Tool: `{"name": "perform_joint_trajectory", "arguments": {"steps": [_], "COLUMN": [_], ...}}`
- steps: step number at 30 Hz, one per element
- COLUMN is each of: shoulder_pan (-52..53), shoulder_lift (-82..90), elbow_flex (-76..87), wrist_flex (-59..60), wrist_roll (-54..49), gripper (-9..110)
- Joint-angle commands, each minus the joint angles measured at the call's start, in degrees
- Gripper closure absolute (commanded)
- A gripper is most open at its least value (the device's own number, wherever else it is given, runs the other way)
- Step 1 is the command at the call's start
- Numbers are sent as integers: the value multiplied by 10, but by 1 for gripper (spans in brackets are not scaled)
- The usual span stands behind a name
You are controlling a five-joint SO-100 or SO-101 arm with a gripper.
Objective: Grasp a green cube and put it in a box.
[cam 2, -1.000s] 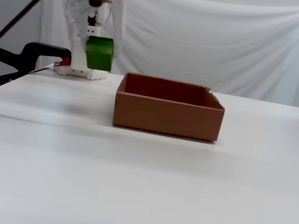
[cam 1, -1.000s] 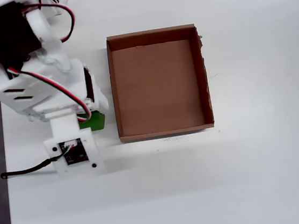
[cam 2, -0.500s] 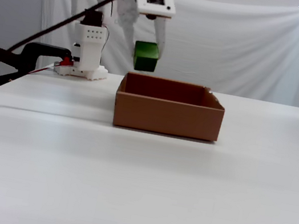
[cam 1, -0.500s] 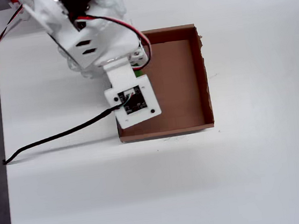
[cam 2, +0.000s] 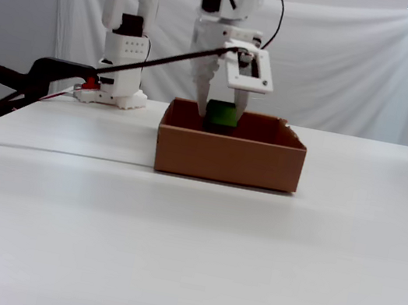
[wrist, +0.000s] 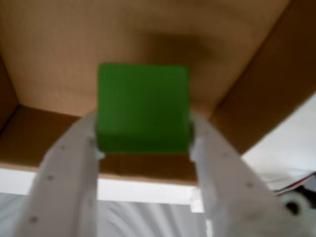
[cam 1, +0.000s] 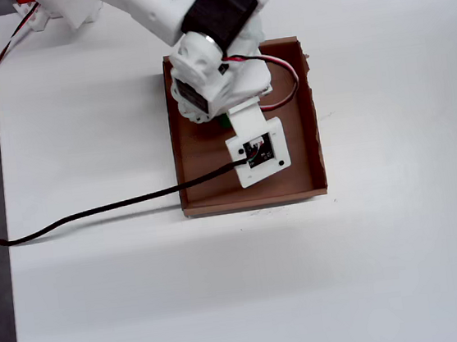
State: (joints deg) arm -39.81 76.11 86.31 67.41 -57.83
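Observation:
My gripper point(wrist: 143, 126) is shut on the green cube point(wrist: 143, 106); in the wrist view a white finger point(wrist: 69, 168) presses on each side of it. Behind the cube is the brown floor and walls of the box point(wrist: 256, 98). In the fixed view the green cube point(cam 2: 221, 113) hangs at rim height inside the box point(cam 2: 227, 157), its lower part hidden by the front wall, and the gripper point(cam 2: 220, 120) points straight down. From overhead the arm covers the cube except a green sliver point(cam 1: 225, 122) over the box point(cam 1: 313, 112).
A black cable point(cam 1: 93, 213) trails from the wrist camera across the table to the left. A black clamp point(cam 2: 44, 75) and the arm's base point(cam 2: 120, 67) stand at the back left in the fixed view. The table's left edge point(cam 1: 8, 245) borders a dark floor.
The arm has swung right from beside the box to over its middle and come down. The cube went from outside the left wall to rim height inside the box.

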Motion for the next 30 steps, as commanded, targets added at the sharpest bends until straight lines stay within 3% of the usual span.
{"name": "perform_joint_trajectory", "arguments": {"steps": [1, 19, 30], "shoulder_pan": [-2, 4, 37], "shoulder_lift": [-19, -74, -4], "elbow_flex": [-59, -79, -33], "wrist_flex": [0, -2, -25], "wrist_roll": [4, 3, -1], "gripper": [87, 87, 80]}}
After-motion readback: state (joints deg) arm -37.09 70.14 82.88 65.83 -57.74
